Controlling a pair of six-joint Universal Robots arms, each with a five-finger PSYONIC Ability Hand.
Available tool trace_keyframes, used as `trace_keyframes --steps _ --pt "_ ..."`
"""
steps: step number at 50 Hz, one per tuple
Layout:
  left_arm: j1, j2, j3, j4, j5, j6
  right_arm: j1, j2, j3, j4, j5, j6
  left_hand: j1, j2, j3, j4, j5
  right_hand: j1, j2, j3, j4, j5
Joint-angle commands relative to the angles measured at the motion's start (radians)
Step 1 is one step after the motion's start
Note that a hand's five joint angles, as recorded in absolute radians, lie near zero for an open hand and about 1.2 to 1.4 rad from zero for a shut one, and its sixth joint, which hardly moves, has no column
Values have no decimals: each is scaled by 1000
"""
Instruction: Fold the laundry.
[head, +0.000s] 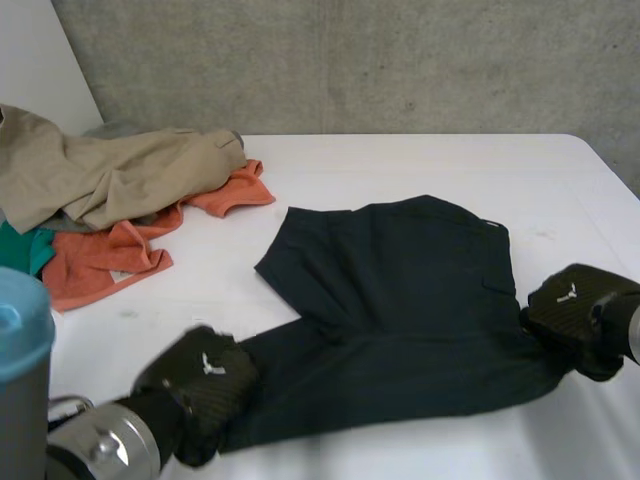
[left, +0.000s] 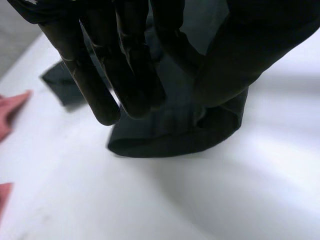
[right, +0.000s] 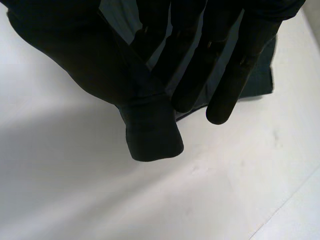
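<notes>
Dark navy trousers lie on the white desk, centre to right, the near edge held up between both hands. The waist end is far right and one leg runs out toward the near left, with the other leg spread out on the far-left side.

Left hand sits at the near-left end of the leg, over the hem. Its fingers are closed against the thumb, with the hem pinched and hanging just below them. Right hand is at the right edge of the trousers, fingers closed against the thumb, holding the near corner.

Step, as I read it: both hands have their grasps for a fold, near edge toward far edge. Early in the task, this garment not yet folded.

Next move calls for both hands to take the held edge to the far side together so the leg carries over without dragging the body.

Far left, well apart, waits a heap: crumpled beige garment, orange cloth, a bit of teal fabric.
</notes>
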Motion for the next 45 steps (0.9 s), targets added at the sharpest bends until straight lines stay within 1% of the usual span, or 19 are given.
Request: trace_keyframes --steps 1,2,6,9,11,15,18,21,24,27,30,31,33,34,37,38,41,42,45 --pt "-13 -119 71 47 22 6 -1 61 -12 -105 4 31 262 196 198 196 229 292 254 202 195 246" --pt "-7 -165 116 80 18 4 3 111 -34 -149 17 52 262 196 198 196 229 292 254 202 195 246" --pt "39 -265 212 151 -8 3 26 223 -86 -199 30 107 262 196 198 196 229 292 254 202 195 246" --pt "67 -313 258 189 -28 4 46 248 -107 -211 31 127 262 196 198 196 229 292 254 202 195 246" --pt "70 -351 318 238 -39 1 65 263 -149 -267 33 158 262 196 198 196 229 292 254 202 195 246" --pt "75 -454 429 423 -44 2 76 324 -199 -410 37 187 262 196 198 196 229 292 254 202 195 246" --pt "70 -478 458 488 -48 3 89 344 -210 -436 40 189 262 196 198 196 229 292 254 202 195 246" --pt "49 -481 447 484 -50 1 103 345 -201 -435 42 187 262 196 198 196 229 292 254 202 195 246" --pt "13 -469 414 435 -51 -2 100 338 -177 -430 39 189 262 196 198 196 229 292 254 202 195 246" --pt "-4 -411 397 395 -59 2 94 309 -160 -439 33 183 262 196 198 196 229 292 254 202 195 246" --pt "7 -380 417 415 -62 -1 96 271 -179 -473 24 181 262 196 198 196 229 292 254 202 195 246" --pt "15 -386 453 453 -62 -1 100 274 -195 -490 25 183 262 196 198 196 229 292 254 202 195 246" --pt "22 -420 489 502 -64 6 103 289 -222 -537 28 190 262 196 198 196 229 292 254 202 195 246" --pt "26 -472 531 546 -70 12 103 329 -250 -597 28 190 262 196 198 196 229 292 254 202 195 246" --pt "33 -553 596 600 -71 38 105 401 -290 -701 34 184 262 196 198 196 229 292 254 202 195 246" --pt "42 -607 642 632 -70 64 106 444 -319 -767 36 186 262 196 198 196 229 292 254 202 195 246" --pt "53 -690 706 689 -68 107 108 499 -353 -860 34 186 262 196 198 196 229 292 254 202 195 246" --pt "59 -742 745 735 -70 134 108 537 -373 -919 36 184 262 196 198 196 229 292 254 202 195 246" --pt "64 -816 803 818 -67 176 112 605 -417 -1005 37 184 262 196 198 196 229 292 254 202 195 246"
